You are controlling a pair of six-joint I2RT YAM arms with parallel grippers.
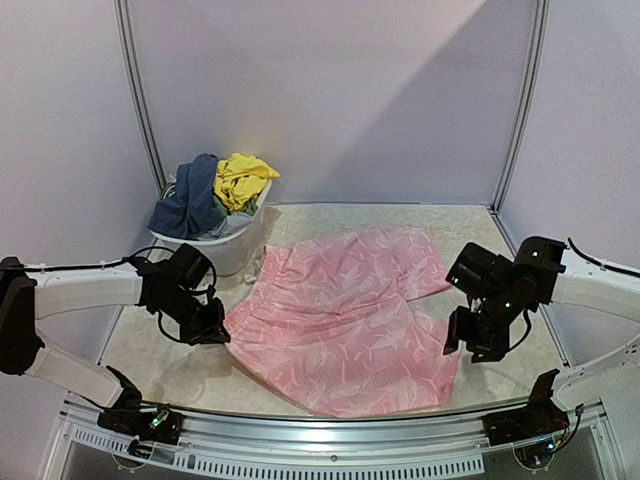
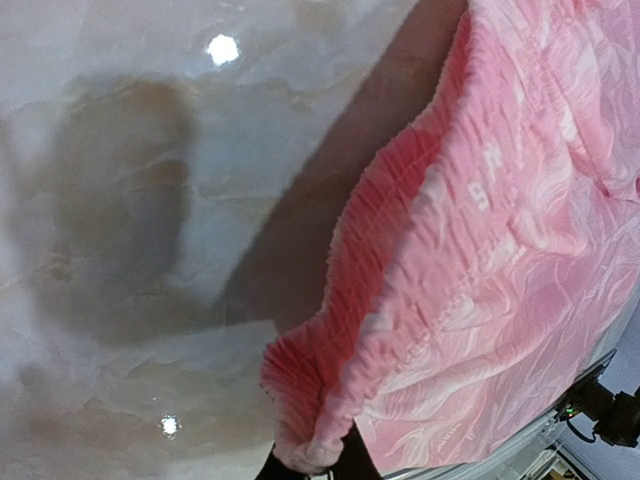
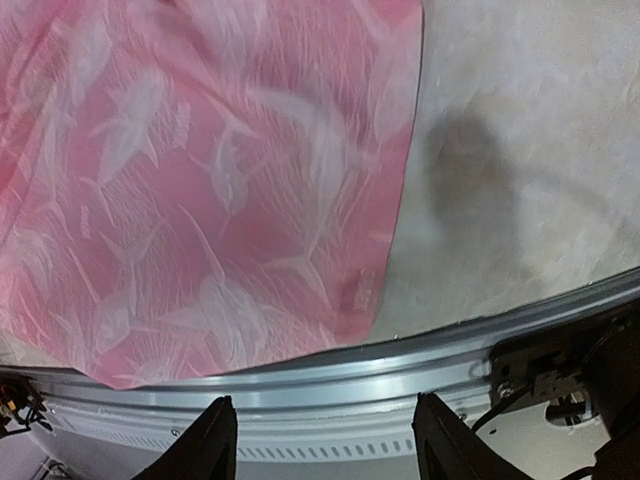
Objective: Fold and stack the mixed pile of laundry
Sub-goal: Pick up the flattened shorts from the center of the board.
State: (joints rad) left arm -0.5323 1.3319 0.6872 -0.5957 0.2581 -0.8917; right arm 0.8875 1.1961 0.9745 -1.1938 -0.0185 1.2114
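Across the middle of the pale marbled table top [image 1: 150,350], spread nearly flat: a pale pink printed cloth garment [image 1: 340,320] with a white leaf-like pattern and a gathered elastic band along its left edge. Near hem down at the table's near edge, far right corner well toward the far side.

At the left edge of the cloth, the left gripper [image 1: 213,330], clamped narrow on the gathered band. Band bunched between the dark fingertips [image 2: 345,462] and raised a little off the table, with a shadow beneath.

Just off the right edge of the cloth, the right gripper [image 3: 325,420], above the near right of the table. Fingers spread wide, nothing between them, no contact with the fabric.

At the far left, just beyond the pink cloth's far left corner, a white plastic tub [image 1: 240,250]. Heaped in it and draped over its rim: a navy blue cloth piece [image 1: 192,200] on the left and a crumpled yellow cloth piece [image 1: 243,178] on the right.
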